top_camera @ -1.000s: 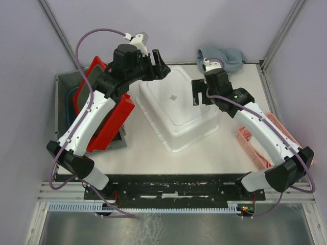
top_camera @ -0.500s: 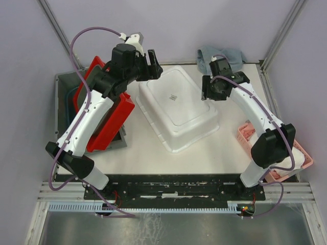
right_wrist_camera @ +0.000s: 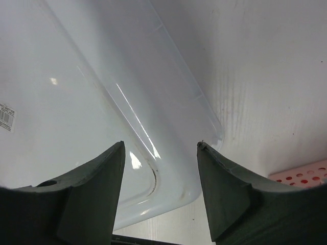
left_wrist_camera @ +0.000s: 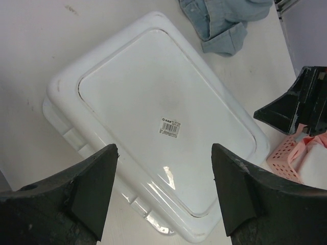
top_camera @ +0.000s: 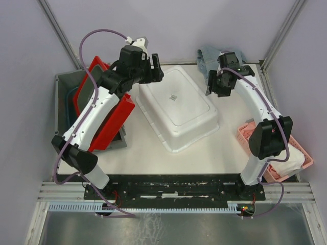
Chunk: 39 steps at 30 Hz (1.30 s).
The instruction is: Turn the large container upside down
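Observation:
The large white container (top_camera: 177, 108) lies upside down on the table, its flat base with a small label facing up. It fills the left wrist view (left_wrist_camera: 163, 117) and the left of the right wrist view (right_wrist_camera: 76, 102). My left gripper (top_camera: 157, 69) is open and empty, held above the container's far left corner; in its own view (left_wrist_camera: 163, 153) the jaws stand wide apart over the base. My right gripper (top_camera: 213, 89) is open and empty, just off the container's right side; in its own view (right_wrist_camera: 161, 145) the jaws frame the container's corner and touch nothing.
A grey bin (top_camera: 64, 97) with red trays (top_camera: 110, 120) stands at the left. A blue cloth (top_camera: 212, 55) lies at the back right, also in the left wrist view (left_wrist_camera: 225, 25). A pink basket (top_camera: 243, 135) holding a white cloth sits at the right edge.
My right arm has swung back and to the right, off the container's right side toward the blue cloth. My left gripper has barely moved. The container stays upside down.

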{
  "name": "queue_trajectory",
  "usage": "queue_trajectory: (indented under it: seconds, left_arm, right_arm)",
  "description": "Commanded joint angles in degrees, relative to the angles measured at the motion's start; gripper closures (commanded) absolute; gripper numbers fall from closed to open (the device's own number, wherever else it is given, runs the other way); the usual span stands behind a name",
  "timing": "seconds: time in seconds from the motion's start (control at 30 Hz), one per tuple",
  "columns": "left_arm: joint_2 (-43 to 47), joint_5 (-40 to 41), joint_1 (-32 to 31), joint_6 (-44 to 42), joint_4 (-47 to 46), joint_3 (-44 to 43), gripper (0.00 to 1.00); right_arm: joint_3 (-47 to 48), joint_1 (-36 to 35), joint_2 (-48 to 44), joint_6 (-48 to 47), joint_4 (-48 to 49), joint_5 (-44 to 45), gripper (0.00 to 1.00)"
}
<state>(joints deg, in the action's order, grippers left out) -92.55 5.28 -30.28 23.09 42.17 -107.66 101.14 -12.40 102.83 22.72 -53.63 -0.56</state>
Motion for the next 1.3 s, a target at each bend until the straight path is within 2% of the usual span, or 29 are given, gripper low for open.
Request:
queue_trajectory:
  seconds: [0.0,0.13,0.33,0.47,0.53,0.63,0.77,0.9,1.07,1.2,1.27]
  left_arm:
    - [-1.1,1.3,-0.5,-0.2,0.7,-1.5,0.20]
    - [-1.9,0.9,-0.5,-0.6,0.5,-2.0,0.20]
    - [-2.9,0.7,-0.6,-0.9,0.5,-2.6,0.20]
    - [-3.5,0.1,-0.6,-0.9,0.6,-2.6,0.20]
    - [-3.5,0.0,-0.6,-0.9,0.6,-2.7,0.20]
    - [-3.7,0.3,-0.6,-0.9,0.5,-2.9,0.20]
    - [-6.3,4.6,-0.6,0.8,3.8,-6.0,0.20]
    - [-10.9,7.3,-1.1,3.3,7.7,-8.1,0.20]
    - [-14.7,13.9,-5.4,5.6,9.5,-8.5,0.19]
    - [-15.9,19.1,-7.3,13.2,9.8,-5.9,0.19]
    - [-16.3,24.3,-8.4,17.6,9.8,-4.0,0.19]
  right_arm:
    - [-1.9,-1.3,0.2,-3.4,-1.3,0.2,0.34]
    - [-5.4,-1.3,0.1,-6.2,-2.1,4.7,0.34]
    - [-7.5,-0.1,-0.5,-8.4,-3.7,16.0,0.34]
    - [-7.6,2.5,-2.0,-7.1,-3.3,17.5,0.35]
    - [-5.6,2.5,-2.5,-6.8,-3.7,15.0,0.36]
    - [-4.7,0.8,-5.5,-6.7,0.4,5.9,0.34]
    - [-3.1,-4.3,-9.0,-5.4,5.2,5.5,0.31]
    - [-1.9,-5.5,-10.0,-2.3,7.7,0.0,0.31]
    - [-1.7,-6.4,-10.1,-1.5,6.8,-1.6,0.25]
    - [-3.6,-5.8,-12.2,-1.1,6.1,1.7,0.21]
    - [-4.2,-4.2,-13.1,-0.7,5.6,2.4,0.19]
